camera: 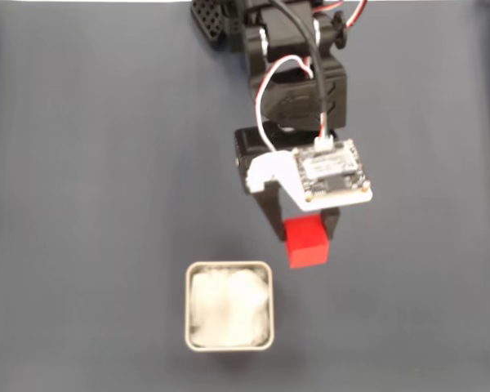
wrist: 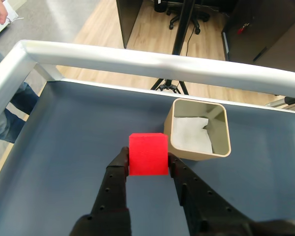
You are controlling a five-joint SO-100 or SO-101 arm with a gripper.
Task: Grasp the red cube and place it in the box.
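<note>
The hand (wrist: 147,162) is clamped on the red cube (wrist: 148,154), one black finger (wrist: 119,169) pressed to each side face. In the wrist view the box (wrist: 221,142) sits just beside the cube, at about two o'clock. In the fixed view the cube (camera: 307,242) hangs above the dark table (camera: 82,204), with the box (camera: 229,268) near, at about seven o'clock.
</note>
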